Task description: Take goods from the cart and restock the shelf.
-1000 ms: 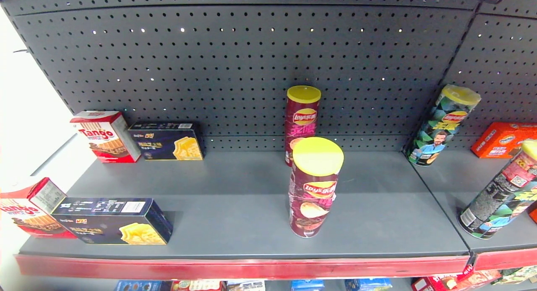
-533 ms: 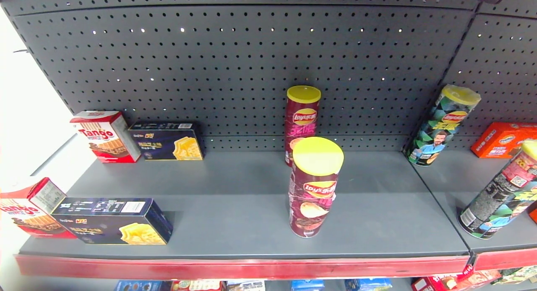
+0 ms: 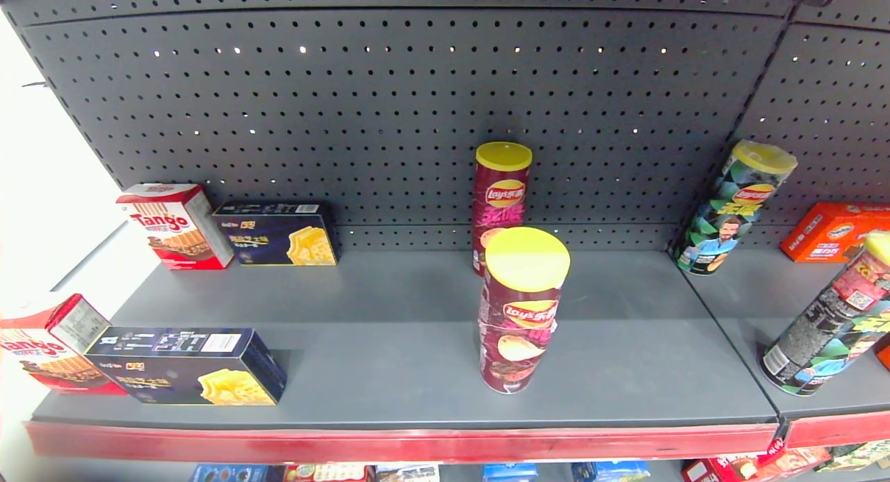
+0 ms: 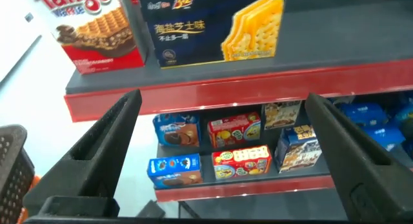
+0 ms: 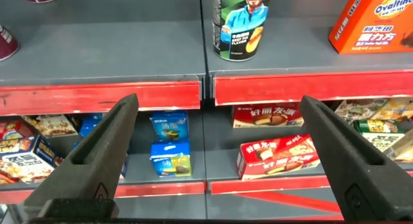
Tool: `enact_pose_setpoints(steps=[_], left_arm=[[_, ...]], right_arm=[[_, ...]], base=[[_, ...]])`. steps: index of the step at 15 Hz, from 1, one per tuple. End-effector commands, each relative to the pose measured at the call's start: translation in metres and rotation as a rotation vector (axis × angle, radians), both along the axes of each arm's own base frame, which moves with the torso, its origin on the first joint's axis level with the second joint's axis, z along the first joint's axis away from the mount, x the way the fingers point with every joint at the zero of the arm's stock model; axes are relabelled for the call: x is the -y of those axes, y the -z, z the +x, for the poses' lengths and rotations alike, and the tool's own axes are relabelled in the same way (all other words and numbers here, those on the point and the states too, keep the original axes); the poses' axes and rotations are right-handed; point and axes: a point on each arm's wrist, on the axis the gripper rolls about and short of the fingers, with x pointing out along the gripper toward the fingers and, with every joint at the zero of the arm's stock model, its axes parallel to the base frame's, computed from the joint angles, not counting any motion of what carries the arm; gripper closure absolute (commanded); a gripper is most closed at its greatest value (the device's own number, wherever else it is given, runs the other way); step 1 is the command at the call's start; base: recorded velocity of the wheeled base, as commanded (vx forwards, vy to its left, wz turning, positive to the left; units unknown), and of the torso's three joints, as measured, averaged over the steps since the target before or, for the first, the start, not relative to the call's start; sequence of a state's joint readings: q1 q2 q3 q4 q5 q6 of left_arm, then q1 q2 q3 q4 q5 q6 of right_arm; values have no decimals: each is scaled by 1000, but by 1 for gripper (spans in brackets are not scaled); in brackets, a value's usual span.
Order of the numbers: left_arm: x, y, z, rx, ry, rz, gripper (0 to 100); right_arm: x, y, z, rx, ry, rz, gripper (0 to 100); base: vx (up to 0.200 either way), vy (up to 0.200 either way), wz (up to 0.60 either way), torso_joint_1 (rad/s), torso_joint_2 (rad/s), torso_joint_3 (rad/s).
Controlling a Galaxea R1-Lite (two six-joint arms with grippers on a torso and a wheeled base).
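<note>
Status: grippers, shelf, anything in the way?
Left gripper and right gripper: jaws open, nothing held. Grey metal shelf: two maroon yellow-lidded chip cans upright mid-shelf. Nothing blocking in front.

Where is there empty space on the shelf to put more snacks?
The shelf is bare between the blue boxes and the purple cans, front and back, and between the purple cans and the green cans. It is crowded at the left end, where red boxes sit beside the blue ones.
</note>
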State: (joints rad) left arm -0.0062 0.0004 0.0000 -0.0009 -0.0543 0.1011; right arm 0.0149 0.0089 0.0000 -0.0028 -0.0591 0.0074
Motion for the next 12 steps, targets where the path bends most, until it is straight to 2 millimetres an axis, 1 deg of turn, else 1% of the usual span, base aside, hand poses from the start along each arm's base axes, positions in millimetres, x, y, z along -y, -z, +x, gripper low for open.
enact_pose_setpoints(steps=[1,4,7,12], left_arm=[[0,0,0,2,15,12,0],[0,0,0,5,9,35,0],[0,0,0,5,12,40,0],[0,0,0,-4,2,-50,0]], right_arm=[[0,0,0,4,-3,-4,0],[0,0,0,4,-4,-4,0],[0,0,0,4,-4,-4,0],[0,0,0,4,-4,-4,0]], base=[[0,0,0,0,0,0],[0,0,0,0,0,0],[0,-200,0,3,7,2],[0,0,0,0,0,0]])
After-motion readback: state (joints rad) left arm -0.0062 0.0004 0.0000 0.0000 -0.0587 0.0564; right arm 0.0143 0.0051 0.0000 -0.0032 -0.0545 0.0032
